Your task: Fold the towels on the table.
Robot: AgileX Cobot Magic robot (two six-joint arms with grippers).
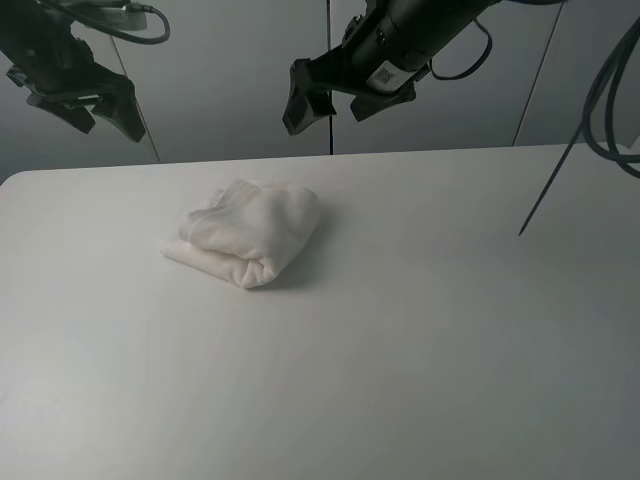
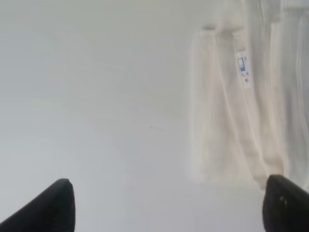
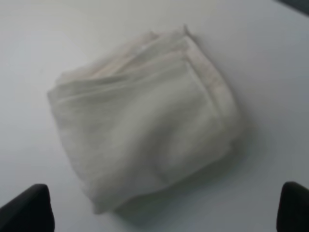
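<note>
The white towel lies as a folded, puffy bundle on the white table, left of the middle and toward the back. My left gripper hangs high at the back left, open and empty, well clear of the towel. My right gripper hangs high above the towel's back right, open and empty. In the left wrist view the towel with its small label lies beyond the spread fingertips. In the right wrist view the towel fills the middle, between the fingertips.
A grey panelled wall stands behind the table's back edge. Dark cables hang at the far right, with a thin dark line reaching down over the table's back right.
</note>
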